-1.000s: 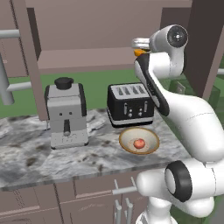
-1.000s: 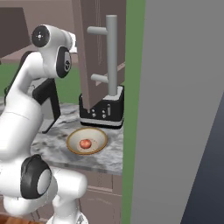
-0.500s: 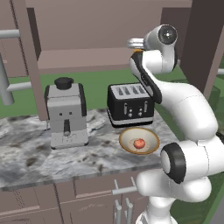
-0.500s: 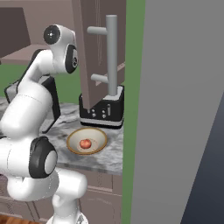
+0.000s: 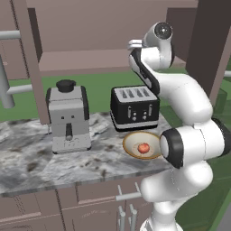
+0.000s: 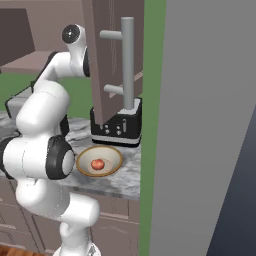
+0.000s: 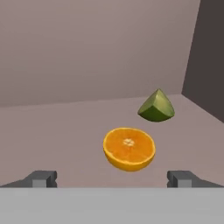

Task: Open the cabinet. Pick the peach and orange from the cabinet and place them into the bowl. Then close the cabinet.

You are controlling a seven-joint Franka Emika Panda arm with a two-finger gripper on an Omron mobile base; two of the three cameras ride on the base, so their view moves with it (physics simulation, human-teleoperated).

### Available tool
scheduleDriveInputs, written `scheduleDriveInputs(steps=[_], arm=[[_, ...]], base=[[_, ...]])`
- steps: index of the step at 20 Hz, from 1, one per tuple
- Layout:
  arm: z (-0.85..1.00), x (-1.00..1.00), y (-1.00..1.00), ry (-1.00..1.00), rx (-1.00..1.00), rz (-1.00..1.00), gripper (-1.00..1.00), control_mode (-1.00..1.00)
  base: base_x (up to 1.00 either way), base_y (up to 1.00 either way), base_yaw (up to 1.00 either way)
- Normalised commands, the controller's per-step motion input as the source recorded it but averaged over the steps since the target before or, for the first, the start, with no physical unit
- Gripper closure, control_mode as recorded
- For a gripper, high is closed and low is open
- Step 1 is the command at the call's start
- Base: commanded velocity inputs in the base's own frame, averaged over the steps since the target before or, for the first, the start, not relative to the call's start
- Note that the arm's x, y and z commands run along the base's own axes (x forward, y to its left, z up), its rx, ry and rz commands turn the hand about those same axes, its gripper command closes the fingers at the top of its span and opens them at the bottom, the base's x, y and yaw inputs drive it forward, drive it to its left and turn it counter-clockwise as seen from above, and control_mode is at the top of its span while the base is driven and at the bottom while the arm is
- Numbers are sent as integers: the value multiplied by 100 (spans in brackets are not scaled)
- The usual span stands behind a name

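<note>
Two finger tips of our gripper [image 7: 112, 178] stood far apart at the bottom of the hand view, jaws wide open and holding nothing. Between and just beyond them lay the orange [image 7: 129, 148], showing a flat cut face with a pale centre, resting on the mauve-brown floor of the cabinet [image 7: 65, 127]. A dark green pointed fruit [image 7: 156, 106] sat a little farther in and to the right, near the orange but not touching it, close to the inner corner where the side wall rose. From the left base view we saw our arm reaching up into the open cabinet [image 5: 90, 63], above the black toaster [image 5: 134, 107]. On the marbled counter [image 5: 36, 158] just in front of the toaster sat the bowl [image 5: 131, 151], and the peach [image 5: 144, 148] lay inside it. A grey coffee machine [image 5: 68, 118] stood to the left of the toaster, well apart from the bowl. From the right base view the cabinet door [image 6: 107, 55] hung swung open toward us with its long grey bar handle [image 6: 127, 62], and below it we saw the bowl [image 6: 82, 159] with the peach [image 6: 97, 164] in it.
</note>
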Motion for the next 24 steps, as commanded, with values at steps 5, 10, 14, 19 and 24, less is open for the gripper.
scheduleDriveInputs(steps=[5, 10, 14, 19, 24], arm=[[-29, 40, -2, 0, 0, 0, -100, -100], [-14, 19, -23, -2, 0, 3, -100, -100], [-10, 13, -30, -2, 0, 7, -100, -100], [-1, 9, -15, 0, 0, 4, -100, -100], [0, 0, 0, 0, 0, 0, -100, -100]], base=[[0, 0, 0], [0, 0, 0], [0, 0, 0], [0, 0, 0], [0, 0, 0]])
